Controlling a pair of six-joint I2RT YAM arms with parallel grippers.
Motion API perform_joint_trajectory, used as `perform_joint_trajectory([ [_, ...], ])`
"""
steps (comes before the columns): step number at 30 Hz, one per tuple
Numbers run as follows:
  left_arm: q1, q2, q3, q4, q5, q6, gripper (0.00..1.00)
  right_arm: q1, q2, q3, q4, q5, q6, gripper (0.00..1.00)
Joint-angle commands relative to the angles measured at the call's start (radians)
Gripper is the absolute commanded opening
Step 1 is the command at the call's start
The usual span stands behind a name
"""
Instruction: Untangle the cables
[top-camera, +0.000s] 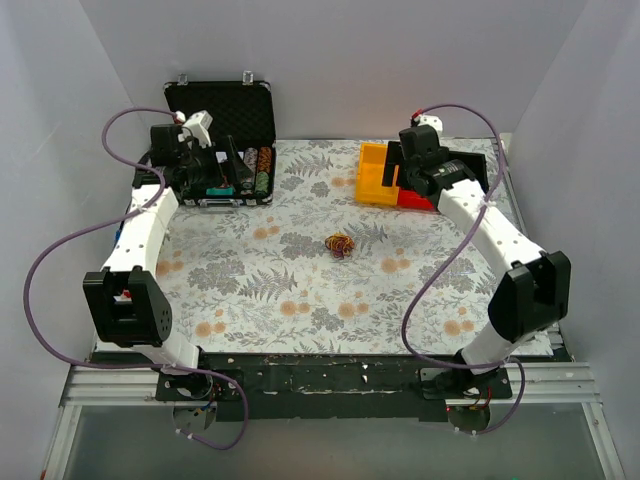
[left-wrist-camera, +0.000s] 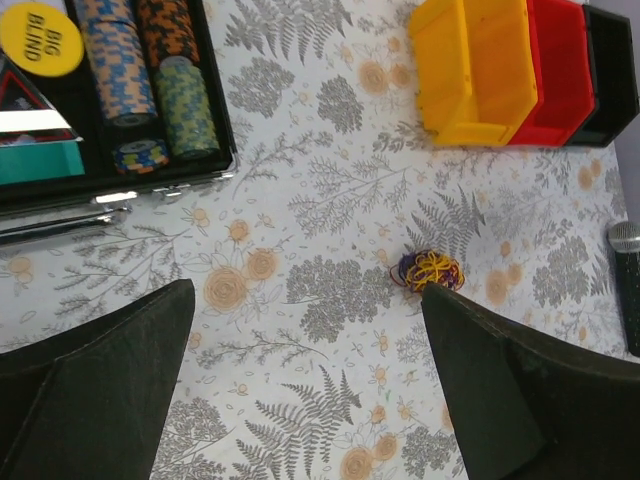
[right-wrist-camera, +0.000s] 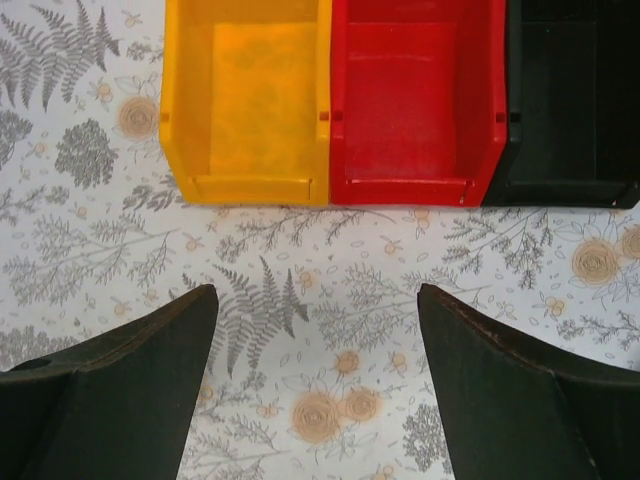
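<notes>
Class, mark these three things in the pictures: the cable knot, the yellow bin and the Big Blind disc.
cable knot (left-wrist-camera: 432, 270), left wrist view, on the yellow strands at its middle.
yellow bin (right-wrist-camera: 265, 95), right wrist view, on its bare inner floor.
Big Blind disc (left-wrist-camera: 40, 38), left wrist view, on its printed face.

Our left arm (top-camera: 148, 222) rises from its base, folds at the elbow close by, and reaches forward to the far left. Our left gripper (left-wrist-camera: 308, 293) points forward and down with its jaws spread wide, the two dark fingers (left-wrist-camera: 110, 390) well apart and holding nothing. Our right arm (top-camera: 492, 228) mirrors that pose, stretched to the far right. Our right gripper (right-wrist-camera: 318, 295) is likewise spread wide and empty, facing forward and down.
</notes>
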Motion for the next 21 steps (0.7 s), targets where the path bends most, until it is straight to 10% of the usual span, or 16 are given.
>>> perform_joint_trajectory([
  [1, -0.094, -0.056, -0.083, 0.103, 0.016, -0.010, 0.98, -0.041, 0.102, 0.131, 0.021, 0.021, 0.018, 0.88],
  [21, -0.130, 0.051, 0.078, -0.131, 0.034, 0.035, 0.98, -0.106, 0.579, 0.438, 0.090, 0.087, -0.028, 0.83],
])
